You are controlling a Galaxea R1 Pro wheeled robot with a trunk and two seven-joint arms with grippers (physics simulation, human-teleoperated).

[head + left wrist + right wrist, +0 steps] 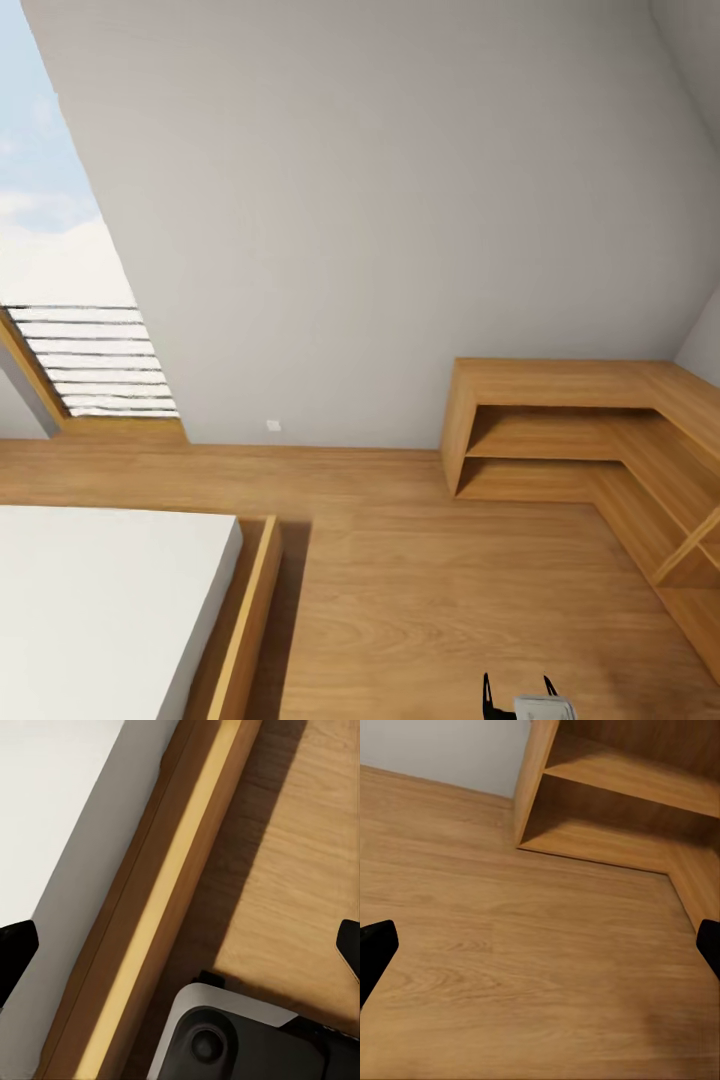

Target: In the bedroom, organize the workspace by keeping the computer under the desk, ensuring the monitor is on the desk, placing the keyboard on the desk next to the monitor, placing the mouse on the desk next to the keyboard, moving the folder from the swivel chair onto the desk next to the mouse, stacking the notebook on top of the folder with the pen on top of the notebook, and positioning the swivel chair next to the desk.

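Note:
I am in the bedroom, facing a slanted grey wall [380,200] over a wooden floor [420,590]. My left gripper [180,949] hangs open above the bed frame [161,907] and the floor beside it, its black fingertips [15,952] far apart with nothing between them. My right gripper [540,949] is open too, over bare floor [525,967], pointing toward the low shelf. In the head view its two black fingers [487,692] poke up at the bottom edge.
A bed with a white mattress [90,610] and wooden frame [245,620] lies at the lower left. An L-shaped wooden shelf unit [560,430] fills the right corner. A window with slats [95,360] is at the left. My own base [240,1042] sits beside the bed frame.

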